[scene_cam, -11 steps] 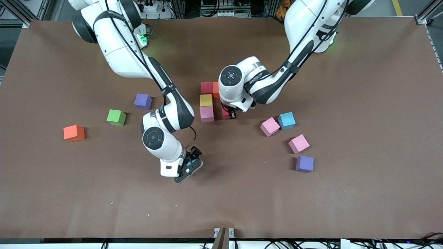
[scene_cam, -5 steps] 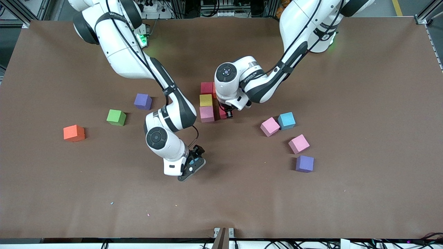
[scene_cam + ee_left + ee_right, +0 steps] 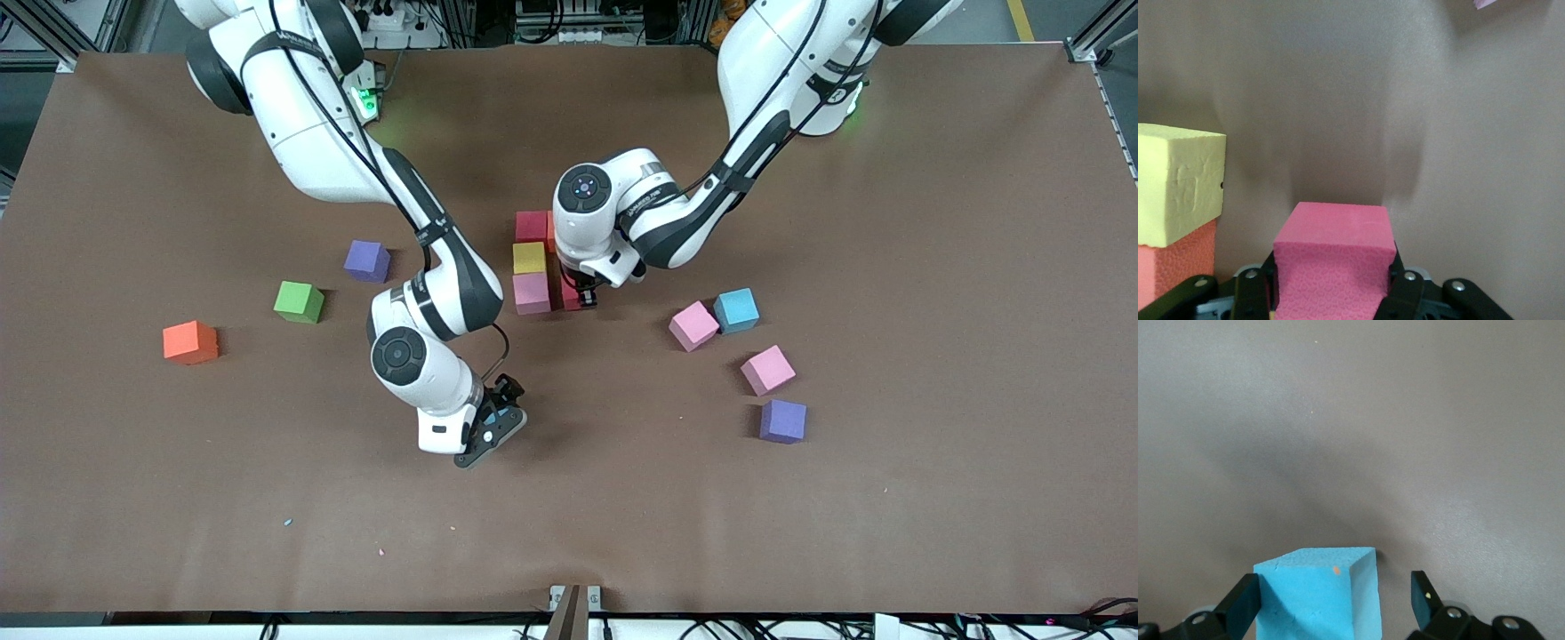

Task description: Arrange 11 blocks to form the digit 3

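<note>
The left gripper (image 3: 587, 298) pinches a red block (image 3: 1335, 257) between its fingers, low beside the pink block (image 3: 532, 292) of the cluster at the table's middle, where a yellow block (image 3: 529, 258) and another red block (image 3: 531, 225) also stand. The right gripper (image 3: 487, 436), nearer the front camera than that cluster, has its fingers spread around a light blue block (image 3: 1315, 593), not pressing it. A green block (image 3: 299, 301) and an orange block (image 3: 189, 342) lie toward the right arm's end.
</note>
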